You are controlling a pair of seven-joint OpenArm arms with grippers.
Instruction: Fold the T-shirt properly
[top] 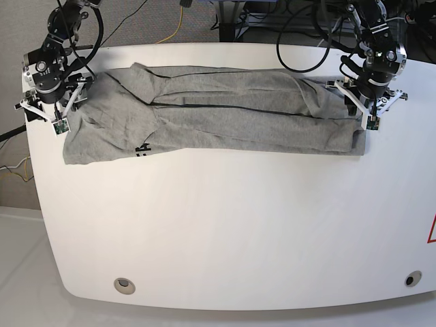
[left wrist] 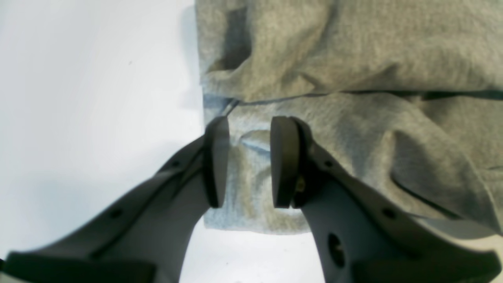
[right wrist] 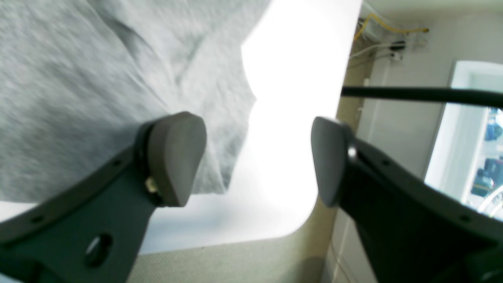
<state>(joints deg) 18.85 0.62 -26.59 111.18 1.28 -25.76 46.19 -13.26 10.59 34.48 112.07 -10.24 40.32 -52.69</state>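
Lying long and flat across the far side of the white table [top: 225,231], the T-shirt [top: 218,119] has the half-open left gripper [left wrist: 249,165] over one end and the wide-open right gripper [right wrist: 259,161] by the other, likely ready to grab both ends.

No readable text, brand or number in any view; small dark mark on T-shirt [top: 142,149] hem too small to read; red triangular sign fragment [top: 432,230] at table [top: 238,225] edge, illegible.
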